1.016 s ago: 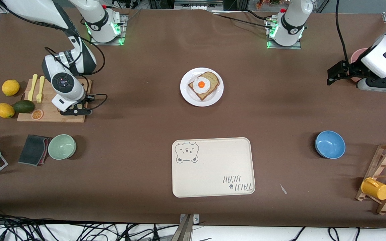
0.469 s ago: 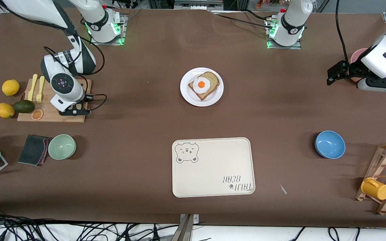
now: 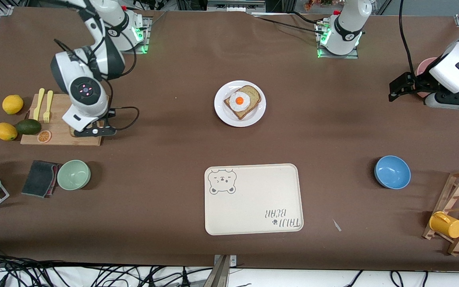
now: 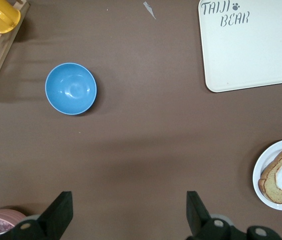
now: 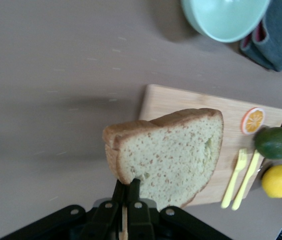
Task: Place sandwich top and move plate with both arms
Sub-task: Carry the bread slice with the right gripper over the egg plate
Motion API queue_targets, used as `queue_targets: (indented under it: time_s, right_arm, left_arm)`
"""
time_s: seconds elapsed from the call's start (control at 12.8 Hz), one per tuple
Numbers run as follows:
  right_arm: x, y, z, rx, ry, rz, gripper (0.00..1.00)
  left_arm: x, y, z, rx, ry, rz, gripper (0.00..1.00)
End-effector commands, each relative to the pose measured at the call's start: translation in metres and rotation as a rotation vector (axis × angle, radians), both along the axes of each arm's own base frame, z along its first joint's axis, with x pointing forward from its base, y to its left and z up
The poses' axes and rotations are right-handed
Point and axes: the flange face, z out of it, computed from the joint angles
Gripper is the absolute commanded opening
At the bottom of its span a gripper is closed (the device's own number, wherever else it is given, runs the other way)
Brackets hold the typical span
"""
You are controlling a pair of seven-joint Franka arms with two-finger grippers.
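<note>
The sandwich top (image 5: 168, 152) is pinched at its edge by the right tool (image 5: 127, 192), above the cutting board (image 5: 180, 102). The slice is held roughly flat, its broad face up. The left tool (image 4: 129, 210) is held wide over bare tabletop (image 4: 145, 125).

Two bread slices are showing: one plain wholegrain slice (image 5: 168, 155), one slice (image 3: 244, 101) bearing one fried egg (image 3: 239, 101). One white plate (image 3: 221, 111) and one cream bear-print tray (image 3: 253, 207) are sitting out. Two bowls are lying on the desk, one blue (image 3: 392, 172), one pale green (image 3: 73, 174). Two lemons (image 3: 12, 104) (image 3: 5, 131), one avocado (image 3: 28, 126), one orange slice (image 3: 44, 136), two yellow plastic utensils (image 3: 43, 105), one cutting board (image 3: 60, 135), one yellow mug (image 3: 446, 225).
</note>
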Motion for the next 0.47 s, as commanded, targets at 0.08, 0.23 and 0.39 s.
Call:
queue_targets:
  time_s: [0.08, 0.23, 0.39]
  right_arm:
    - [-0.027, 0.113, 0.047, 0.047, -0.003, 0.133, 0.00]
    - [-0.085, 0.209, 0.073, 0.094, -0.065, 0.310, 0.00]
    - [-0.109, 0.262, 0.094, 0.204, -0.149, 0.370, 0.00]
  left_arm:
    - [0.001, 0.000, 0.002, 0.019, -0.003, -0.010, 1.00]
    - [0.001, 0.000, 0.002, 0.019, -0.003, -0.011, 1.00]
    - [0.001, 0.000, 0.002, 0.018, -0.003, -0.013, 1.00]
